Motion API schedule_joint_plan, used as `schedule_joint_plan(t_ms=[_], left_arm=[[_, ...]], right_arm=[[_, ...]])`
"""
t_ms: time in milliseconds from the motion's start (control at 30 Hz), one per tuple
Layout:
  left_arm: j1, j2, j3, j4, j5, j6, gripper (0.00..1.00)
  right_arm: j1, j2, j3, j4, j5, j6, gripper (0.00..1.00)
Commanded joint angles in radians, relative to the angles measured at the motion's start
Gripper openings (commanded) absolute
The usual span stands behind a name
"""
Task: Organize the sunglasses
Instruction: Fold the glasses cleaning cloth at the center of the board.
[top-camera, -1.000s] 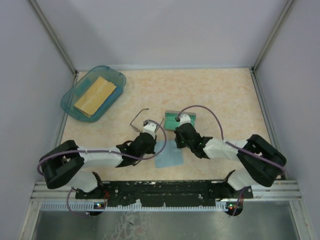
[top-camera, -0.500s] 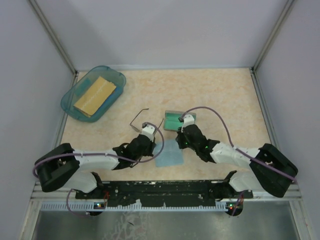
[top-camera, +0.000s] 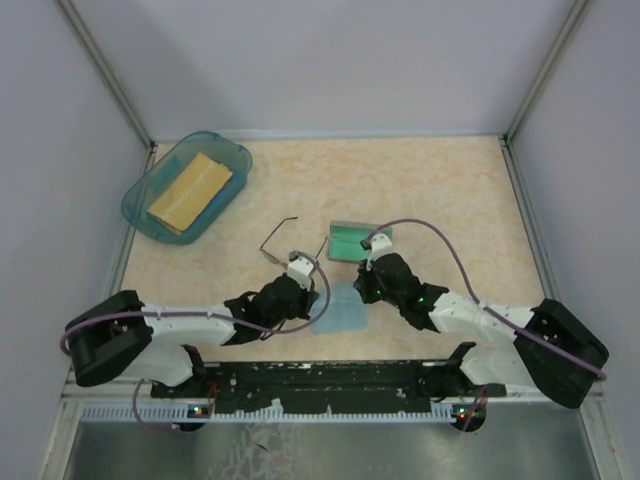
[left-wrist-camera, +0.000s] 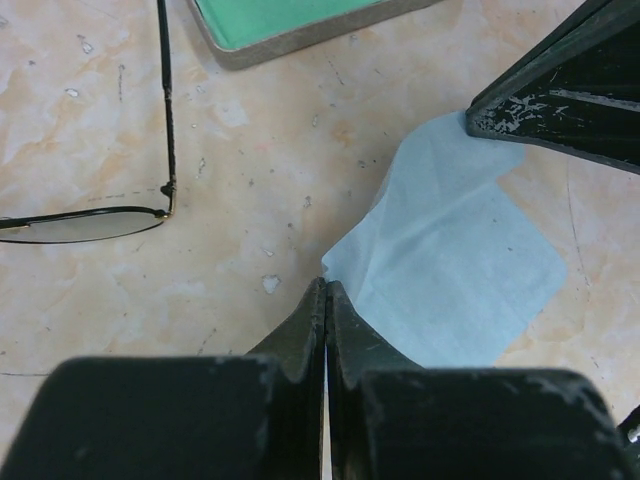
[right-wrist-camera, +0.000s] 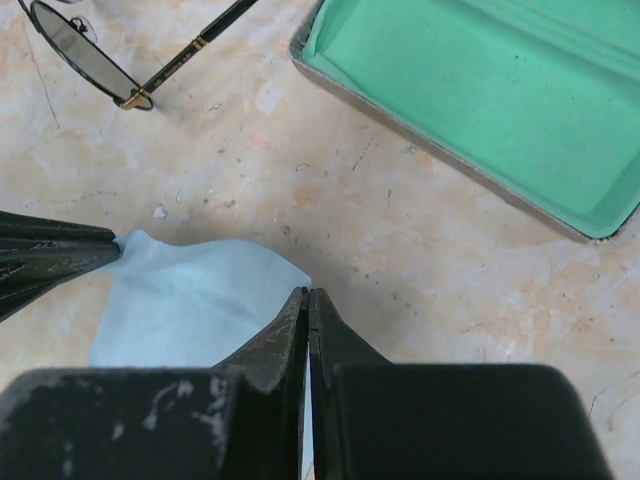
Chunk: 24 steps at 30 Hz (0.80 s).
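Observation:
The sunglasses (top-camera: 278, 240) lie open on the table, thin dark wire frame, left of the grey case with green lining (top-camera: 355, 242). They also show in the left wrist view (left-wrist-camera: 80, 225) and the right wrist view (right-wrist-camera: 75, 40). The light blue cloth (top-camera: 338, 310) lies between my arms. My left gripper (top-camera: 317, 292) is shut on its far left corner (left-wrist-camera: 326, 283). My right gripper (top-camera: 360, 290) is shut on its far right corner (right-wrist-camera: 309, 292). The case also shows open and empty in the left wrist view (left-wrist-camera: 290, 20) and the right wrist view (right-wrist-camera: 480, 90).
A blue tray (top-camera: 228, 160) holding a tan block (top-camera: 190, 190) stands at the back left. Grey walls enclose the table on three sides. The arm bases and a black rail run along the near edge.
Both grippers have risen slightly with the cloth's far corners. The cloth has gone from a flat square to a bowed, rounded shape. The sunglasses and case have not moved.

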Motion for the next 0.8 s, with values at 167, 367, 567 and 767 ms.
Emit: schedule_joint_plan(t_ms=[167, 367, 567, 767], left_arm=[[-0.042, -0.029, -0.005, -0.007, -0.034, -0.014, 0.00], [-0.059, -0.040, -0.008, -0.034, -0.059, -0.020, 0.00], [-0.070, -0.090, -0.028, -0.057, -0.072, -0.019, 0.00], [-0.076, -0.122, -0.042, -0.065, -0.066, -0.020, 0.00]], right_arm=[[0.028, -0.115, -0.025, -0.057, -0.031, 0.002, 0.00], [0.051, -0.145, -0.035, -0.091, -0.033, 0.014, 0.00], [0.064, -0.159, -0.049, -0.105, -0.026, 0.022, 0.00], [0.067, -0.175, -0.057, -0.116, -0.020, 0.024, 0.00]])
